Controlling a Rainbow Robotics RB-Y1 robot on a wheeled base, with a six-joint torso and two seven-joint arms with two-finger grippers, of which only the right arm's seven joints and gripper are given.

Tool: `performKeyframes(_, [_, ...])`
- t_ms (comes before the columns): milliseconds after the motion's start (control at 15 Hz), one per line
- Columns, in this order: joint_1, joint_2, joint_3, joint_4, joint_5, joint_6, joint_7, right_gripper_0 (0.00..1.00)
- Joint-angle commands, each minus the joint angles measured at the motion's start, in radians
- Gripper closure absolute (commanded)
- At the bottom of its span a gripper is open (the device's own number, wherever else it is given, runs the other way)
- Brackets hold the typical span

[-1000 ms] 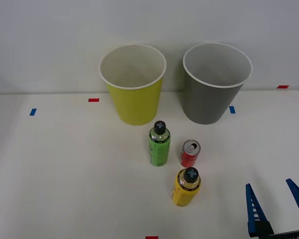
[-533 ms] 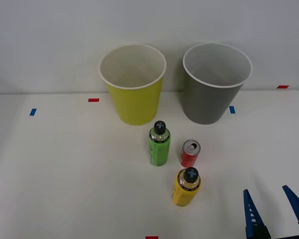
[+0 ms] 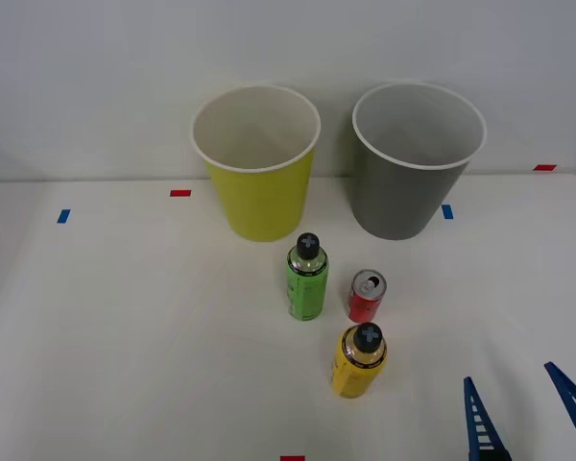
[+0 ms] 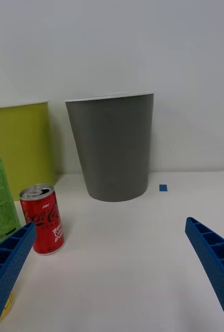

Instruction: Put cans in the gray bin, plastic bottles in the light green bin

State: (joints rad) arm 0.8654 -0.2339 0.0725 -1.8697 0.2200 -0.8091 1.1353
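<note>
Red can (image 3: 367,297), small, silver pull-tab top, stood upright on the white table (image 3: 125,336), in front of the gray bin (image 3: 413,163) and clear of it. Green bottle (image 3: 307,279) stood just to its left; yellow bottle (image 3: 359,361) stood nearer the robot, close by but apart from the can. Both bottles were black-capped and upright. Light green bin (image 3: 259,163) stood left of the gray bin, both with nothing visible inside. Right gripper (image 3: 526,415) sat at the table's near right, blue ribbed fingers spread wide, holding nothing, well apart from all three items. In the wrist view the can (image 4: 42,219) stood just beyond one finger (image 4: 5,270), off the gripper's centre line. Judged handling: can light, rigid, smooth-walled and likely slippery, thin enough to dent under a hard squeeze; best taken across the mid-body, below the rim. Bottles taller and tippier, stiffest near the cap.
</note>
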Motion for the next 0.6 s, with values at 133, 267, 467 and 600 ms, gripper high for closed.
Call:
performKeyframes(133, [0.003, -0.045, 0.066, 0.001, -0.048, 0.022, 0.141, 0.0])
performKeyframes(267, [0.004, -0.067, 0.098, 0.001, -0.051, 0.037, 0.152, 0.0])
performKeyframes(467, [0.004, -0.117, 0.13, 0.001, -0.045, 0.048, 0.172, 0.0])
performKeyframes(600, [-0.009, -0.15, 0.148, 0.0, -0.008, 0.071, 0.19, 0.0])
